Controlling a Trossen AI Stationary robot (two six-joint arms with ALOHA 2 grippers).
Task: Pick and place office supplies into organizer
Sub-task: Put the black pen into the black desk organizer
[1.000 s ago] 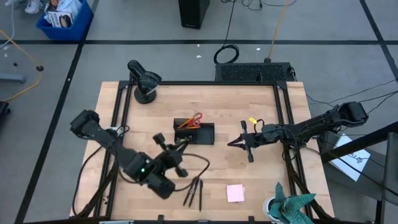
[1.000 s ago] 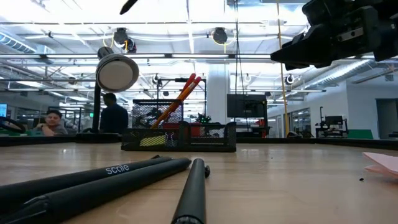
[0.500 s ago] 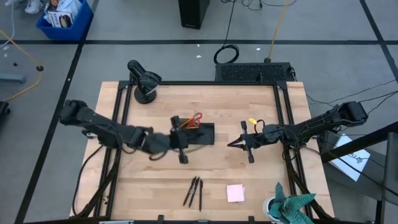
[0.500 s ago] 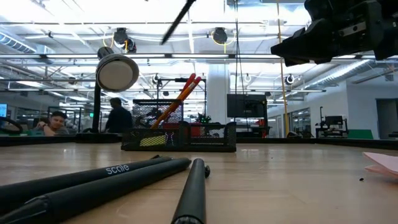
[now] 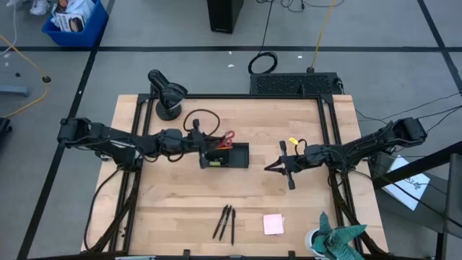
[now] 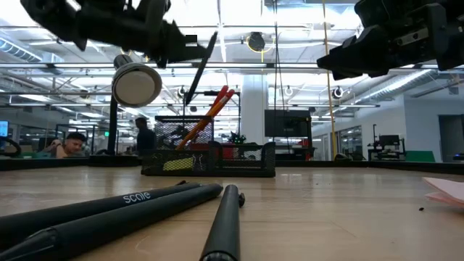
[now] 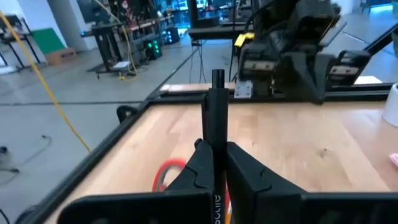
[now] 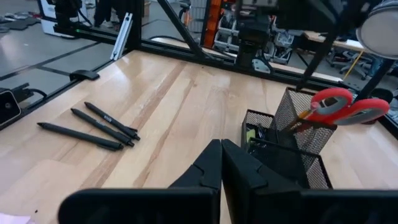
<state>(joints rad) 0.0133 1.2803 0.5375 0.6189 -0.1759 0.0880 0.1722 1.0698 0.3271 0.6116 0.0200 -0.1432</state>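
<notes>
The black mesh organizer (image 5: pixel 229 154) stands mid-table with red-handled scissors (image 8: pixel 343 106) and an orange pencil (image 6: pixel 206 116) upright in its cup. My left gripper (image 5: pixel 204 149) hovers level at the organizer's left end, shut on a black pen (image 7: pixel 216 118). Three more black pens (image 5: pixel 225 222) lie on the wood near the front edge, with a pink sticky-note pad (image 5: pixel 273 224) to their right. My right gripper (image 5: pixel 268 167) hangs shut and empty to the right of the organizer. My left gripper pinches the pen's shaft (image 7: pixel 216 152) between its two fingers, in the pen's upper half. The fingers come level from the table's left and lie across the pen. The pen is lifted clear and stands steeply tilted, its lower end (image 6: pixel 186 98) above the organizer's cup.
A round black dome-shaped device (image 5: pixel 167 94) stands at the far left corner. A teal cloth (image 5: pixel 339 242) lies at the near right corner. Bare wood stretches between the organizer and the loose pens. In the low view, people show in the room behind the table.
My left gripper has swung from beside the loose pens at the near left toward the far edge, up to the organizer's left end. It has turned from slanting down to nearly level. The pen it holds has come down toward the organizer's cup, clear of the table.
</notes>
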